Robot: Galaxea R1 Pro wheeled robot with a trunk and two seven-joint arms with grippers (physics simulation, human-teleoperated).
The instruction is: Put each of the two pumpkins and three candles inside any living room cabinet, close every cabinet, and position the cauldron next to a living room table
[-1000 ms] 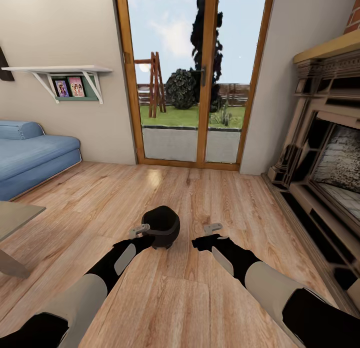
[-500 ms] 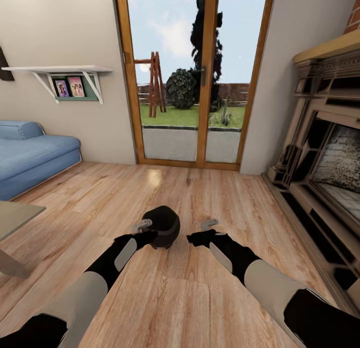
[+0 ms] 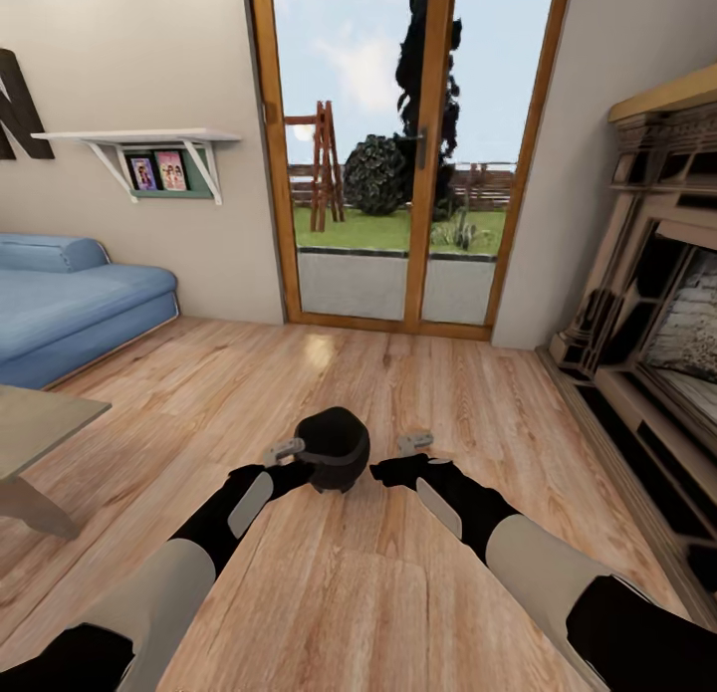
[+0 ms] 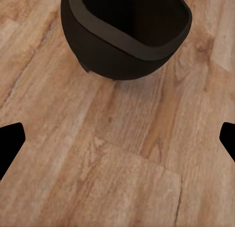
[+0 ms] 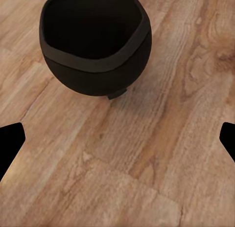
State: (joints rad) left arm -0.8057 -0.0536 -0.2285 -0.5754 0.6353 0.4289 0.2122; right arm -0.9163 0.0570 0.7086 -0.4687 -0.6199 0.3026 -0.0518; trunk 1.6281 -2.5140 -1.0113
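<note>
Your head view takes in a wooden plank floor [image 3: 398, 393] running to a tall glass door with an orange-brown wooden frame [image 3: 408, 154] in the far wall. To the right stands a large carved fireplace surround [image 3: 657, 304]; to the far left lies a blue upholstered sofa [image 3: 70, 304], with a white bracket wall shelf [image 3: 139, 139] above it holding small framed pictures. At the near left edge you see the corner of the glossy grey-beige low table [image 3: 40, 423].

The glossy black rounded cauldron [image 3: 334, 448] sits upright on the floor in the middle of the room, well apart from the table, its wide mouth facing up.

Your left gripper [image 3: 289, 451] is just beside the cauldron's left side; you cannot tell whether it touches. Your right gripper [image 3: 416, 441] sits near the cauldron's right side with floor between them. In each wrist view the dark fingers [image 4: 11, 144] [image 5: 11, 141] stand spread wide at the picture's edges, released and grasping nothing, with the cauldron [image 4: 125, 34] [image 5: 95, 48] ahead of them on the planks.
</note>
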